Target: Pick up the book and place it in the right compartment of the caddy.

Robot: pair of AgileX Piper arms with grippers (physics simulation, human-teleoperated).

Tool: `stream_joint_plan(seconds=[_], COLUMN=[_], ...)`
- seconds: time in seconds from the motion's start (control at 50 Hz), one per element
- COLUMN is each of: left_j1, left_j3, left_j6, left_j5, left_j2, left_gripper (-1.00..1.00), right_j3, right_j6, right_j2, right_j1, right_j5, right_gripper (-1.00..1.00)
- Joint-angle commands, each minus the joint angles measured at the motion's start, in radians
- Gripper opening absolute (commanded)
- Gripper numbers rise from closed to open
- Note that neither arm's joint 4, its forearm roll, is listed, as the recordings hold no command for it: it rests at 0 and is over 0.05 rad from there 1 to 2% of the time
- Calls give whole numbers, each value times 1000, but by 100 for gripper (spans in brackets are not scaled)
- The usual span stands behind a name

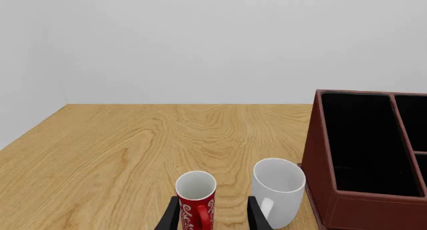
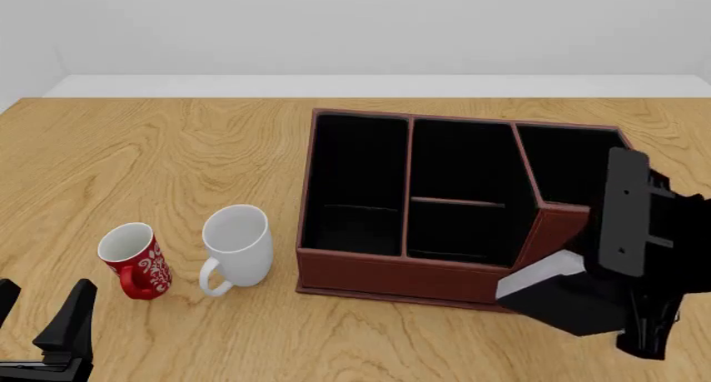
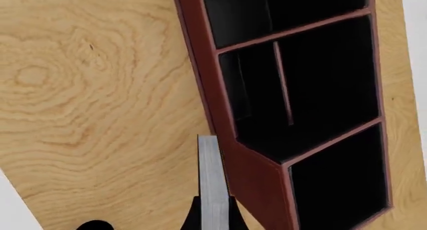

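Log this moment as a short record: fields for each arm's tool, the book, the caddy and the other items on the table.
right tool: shut on the book, lifted near the caddy's front right corner
book: black, white page edge showing, tilted, not yet in the caddy
caddy: reddish-brown, black inside
right compartment: nothing seen inside
left tool: open, holding nothing, near the table's front left
red mug: upright
white mug: upright, between red mug and caddy

High front view, two close wrist views, caddy (image 2: 367,274) in all.
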Motion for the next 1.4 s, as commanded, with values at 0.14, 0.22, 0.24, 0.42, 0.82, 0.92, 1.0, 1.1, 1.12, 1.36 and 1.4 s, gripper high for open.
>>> stream_joint_plan(seconds=[0.14,0.22,0.24,0.42,0.82,0.92,1.0,1.1,1.12,1.36,1.4], left_j1=[0,0,0,0,0,0,0,0,0,0,0], left_j3=[0,0,0,0,0,0,0,0,0,0,0], left_j6=[0,0,0,0,0,0,0,0,0,0,0], left_j5=[0,0,0,0,0,0,0,0,0,0,0], left_j2=[0,0,0,0,0,0,0,0,0,0,0], left_gripper=[100,100,100,100,100,100,100,100,100,100,100], right_j3=[-84,-132,-135,-224,-381,-414,-434,-484,-482,-547,-566], right_j6=[-70,-82,-96,-147,-274,-294,-313,-323,-322,-326,-319], right_j2=[-50,-57,-64,-59,-27,-20,-14,8,10,58,73], right_j1=[-16,-20,-24,-36,-86,-109,-138,-166,-166,-209,-213], right_j5=[4,4,4,4,4,4,4,4,4,4,4], right_gripper=[-100,-100,-100,-100,-100,-100,-100,-100,-100,-100,-100])
